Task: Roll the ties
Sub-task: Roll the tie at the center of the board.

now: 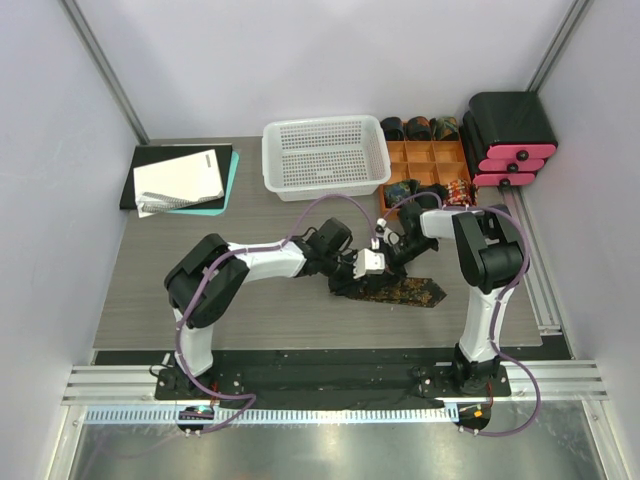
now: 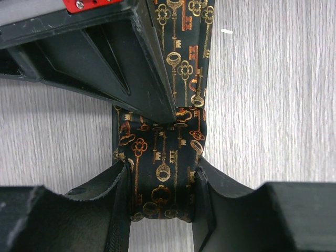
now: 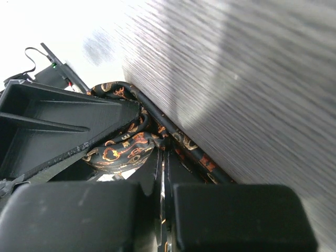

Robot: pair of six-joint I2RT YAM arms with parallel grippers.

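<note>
A dark tie (image 1: 410,291) with a brown-gold key pattern lies on the grey table, pointed end to the right. My left gripper (image 1: 372,262) is shut on its rolled part. In the left wrist view the roll (image 2: 163,157) sits between the left gripper's (image 2: 160,176) two fingers, and the strip (image 2: 189,68) runs away from it. My right gripper (image 1: 393,250) meets it from the other side. In the right wrist view the right gripper (image 3: 164,153) has its jaws nearly together, pinching tie fabric (image 3: 123,149) at their tips.
A white mesh basket (image 1: 325,155) stands at the back. To its right is an orange compartment box (image 1: 428,165) holding several rolled ties (image 1: 418,127). A black and pink drawer unit (image 1: 510,140) stands at the back right and notebooks (image 1: 180,180) at the back left.
</note>
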